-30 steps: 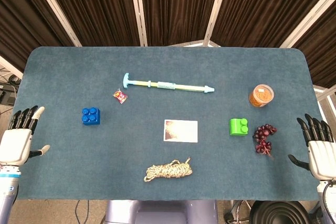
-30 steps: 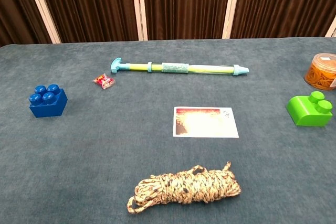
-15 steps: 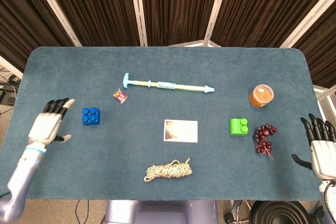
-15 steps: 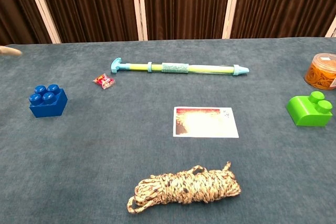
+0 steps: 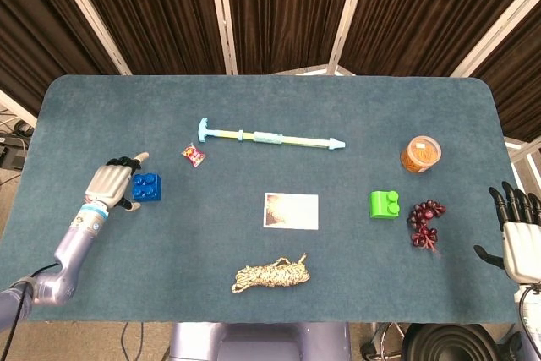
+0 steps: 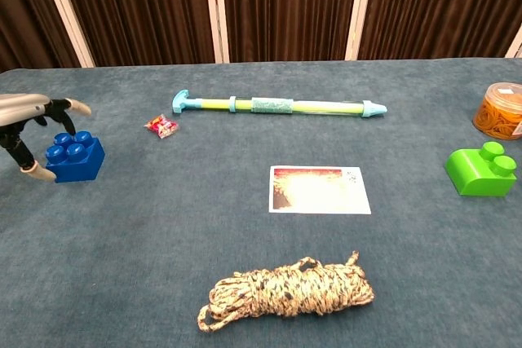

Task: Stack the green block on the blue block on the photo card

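**Left hand closed in on the blue block**

The desk point(image 5: 423, 107) was wide, things well apart. The photo card point(image 5: 291, 210) lay central, bare, awaiting the stack. The left hand point(image 5: 112, 183) cupped the blue block point(image 5: 146, 188), fingers point(image 6: 33, 170) spread around it, not yet gripping. The right hand point(image 5: 517, 230) idled open at the desk's edge; the green block point(image 5: 385, 205) sat untouched nearby.

It looked like a lab: a felt-covered table point(image 5: 270, 107) stood before dark curtains point(image 5: 279, 6) hung on white frames point(image 5: 221, 14).
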Available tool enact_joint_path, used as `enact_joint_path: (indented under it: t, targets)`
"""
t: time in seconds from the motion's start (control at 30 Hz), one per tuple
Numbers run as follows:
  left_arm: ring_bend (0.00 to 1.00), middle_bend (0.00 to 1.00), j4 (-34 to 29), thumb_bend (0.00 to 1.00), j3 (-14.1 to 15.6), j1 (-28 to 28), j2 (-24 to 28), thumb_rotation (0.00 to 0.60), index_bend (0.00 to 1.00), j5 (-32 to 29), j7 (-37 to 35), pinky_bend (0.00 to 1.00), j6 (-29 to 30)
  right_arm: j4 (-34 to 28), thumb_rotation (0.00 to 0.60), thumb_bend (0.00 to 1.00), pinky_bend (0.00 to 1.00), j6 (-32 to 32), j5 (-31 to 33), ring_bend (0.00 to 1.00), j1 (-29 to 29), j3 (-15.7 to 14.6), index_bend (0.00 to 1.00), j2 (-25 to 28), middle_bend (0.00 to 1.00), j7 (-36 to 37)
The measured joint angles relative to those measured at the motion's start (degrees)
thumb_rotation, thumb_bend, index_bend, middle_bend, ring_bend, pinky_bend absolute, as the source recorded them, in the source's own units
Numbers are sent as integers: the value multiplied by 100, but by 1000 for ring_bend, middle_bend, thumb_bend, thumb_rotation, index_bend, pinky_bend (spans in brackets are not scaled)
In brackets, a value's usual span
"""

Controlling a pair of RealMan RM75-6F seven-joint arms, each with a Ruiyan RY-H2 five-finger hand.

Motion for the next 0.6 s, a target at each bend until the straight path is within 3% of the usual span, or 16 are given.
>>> enact_joint_path:
  t: [0.1, 0.3, 0.6]
  targets:
    - [366, 491, 230, 8, -8, -75, -125, 600, 411, -12, -114, 402, -107, 76, 600, 0, 0, -54, 58, 0, 16, 11, 59, -37, 0, -4]
    - [369, 496, 356, 8, -43, -130, -282, 600, 416, 82, -252, 403, 44, 175, 600, 0, 0, -142, 123, 0, 56, 29, 59, -97, 0, 10]
    - [370, 497, -649, 8, -181, -288, -39, 600, 417, 494, -395, 404, 323, 229, 600, 0, 0, -193, 221, 0, 76, 75, 60, -111, 0, 51]
